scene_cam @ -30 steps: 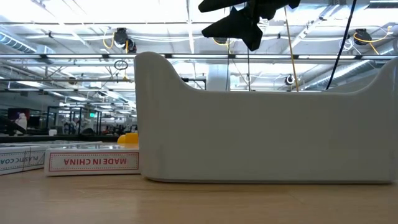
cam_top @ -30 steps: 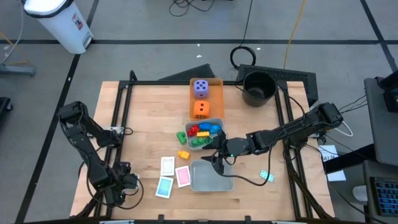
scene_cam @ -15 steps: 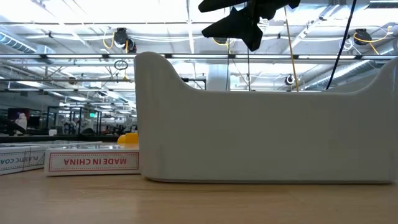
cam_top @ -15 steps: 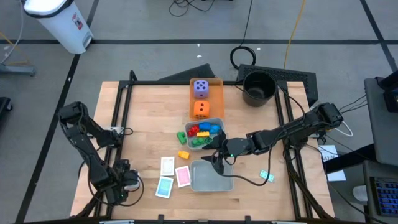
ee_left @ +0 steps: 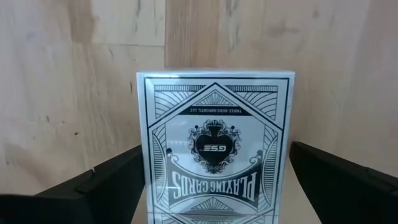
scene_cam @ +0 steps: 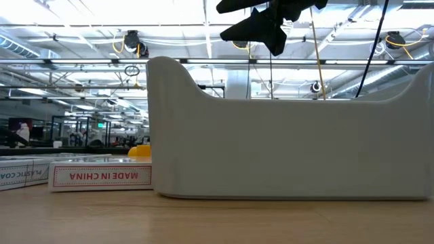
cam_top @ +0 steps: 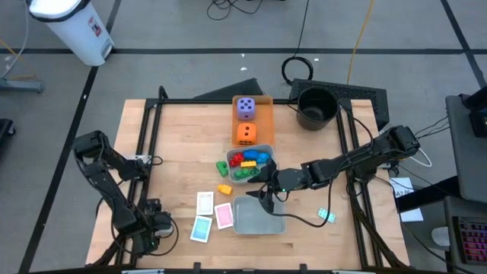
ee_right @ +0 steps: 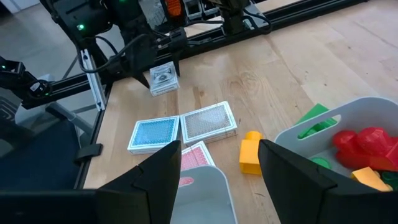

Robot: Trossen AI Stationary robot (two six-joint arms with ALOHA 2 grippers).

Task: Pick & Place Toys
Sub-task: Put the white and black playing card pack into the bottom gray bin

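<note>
My left gripper [cam_top: 154,226] points down at the table's near left corner, open, with one finger on each side of a white playing-card box [ee_left: 214,149]. My right gripper [cam_top: 266,196] hangs open and empty above an empty grey tray [cam_top: 259,217]. White [cam_top: 205,202], pink [cam_top: 224,215] and teal [cam_top: 201,228] cards lie flat left of that tray. A yellow brick [cam_top: 224,189] lies beside them. Several bricks fill a second grey tray [cam_top: 245,164]. The purple die [cam_top: 245,107] and the orange die [cam_top: 245,135] sit on the orange tray [cam_top: 264,114]. My left gripper comes at the card box from above, and its fingers [ee_left: 115,183] stand along the box's two long edges [ee_left: 144,174]. Whether they touch the box, and whether the box rests on the table, I cannot tell.
A light-blue toy block lies at the near right. A black pot [cam_top: 316,106] stands at the far right corner. A black rail frame [cam_top: 148,144] borders the table. Bare wood shows at the left and right of the table's middle.
My left arm has bent down a little at the near left corner, bringing its gripper slightly lower over the card box. Its fingers have stayed just as wide apart.
</note>
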